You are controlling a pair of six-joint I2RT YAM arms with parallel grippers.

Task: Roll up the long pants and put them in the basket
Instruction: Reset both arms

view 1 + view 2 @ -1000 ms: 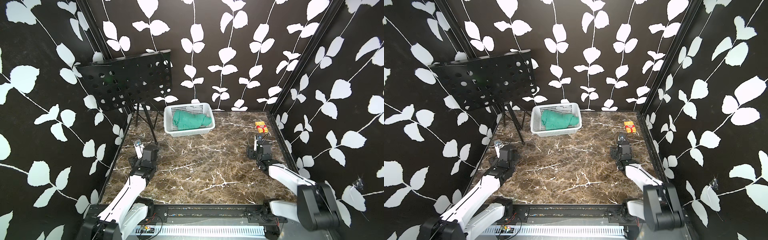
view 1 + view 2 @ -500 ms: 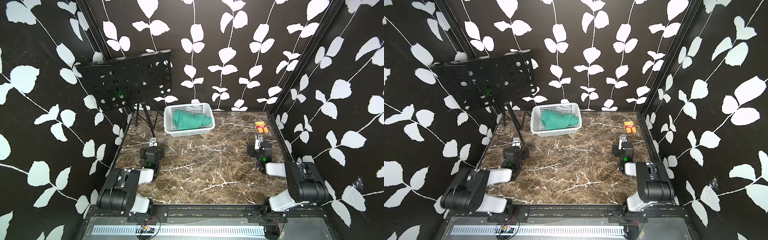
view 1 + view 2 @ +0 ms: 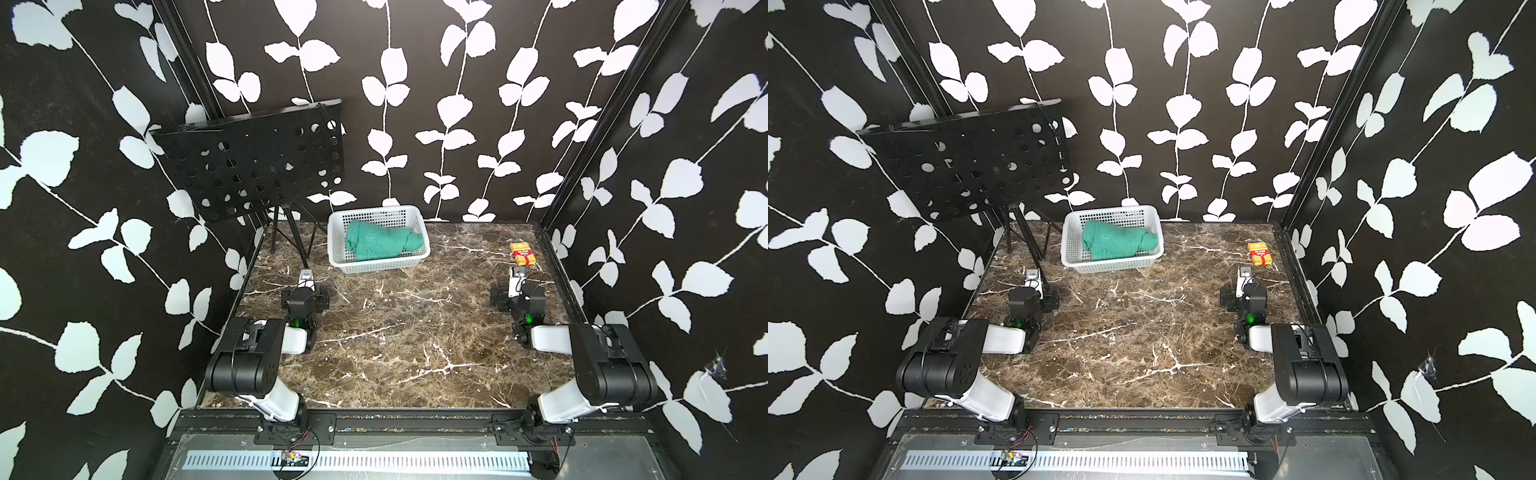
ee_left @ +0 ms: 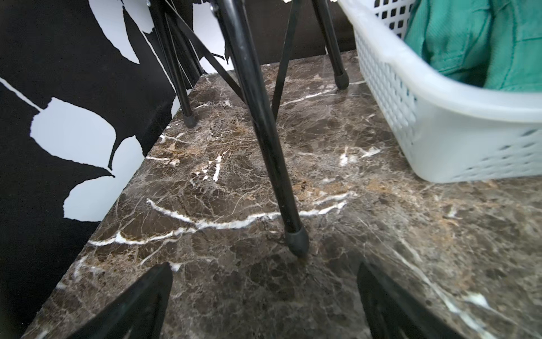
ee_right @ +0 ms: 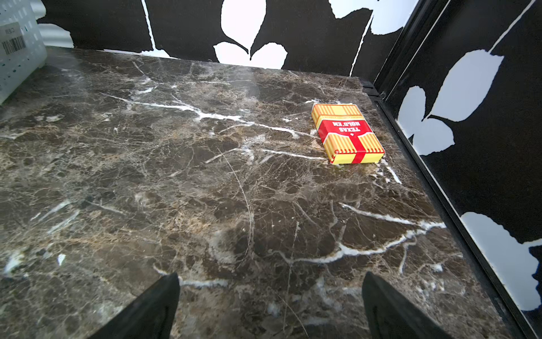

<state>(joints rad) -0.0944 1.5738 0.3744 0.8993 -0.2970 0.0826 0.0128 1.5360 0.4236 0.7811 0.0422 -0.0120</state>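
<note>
- Marble table point(image 3: 395, 353): long pants point(image 3: 382, 243) sit bundled, roll-like, inside white basket point(image 3: 376, 266) at the back.
- left gripper point(image 4: 264, 268) and right gripper point(image 5: 269, 277): both spread wide, holding nothing.
- Roll looks done. Park arms low, keeping the left one clear of stand leg point(image 4: 264, 132).

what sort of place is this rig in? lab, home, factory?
Probably a staged robot-lab booth: left arm and right arm mounted on a front rail, a marble-look tabletop boxed in by leaf-print walls, and props: white basket holding the long pants, music stand, Texas Hold'em card box.
</note>
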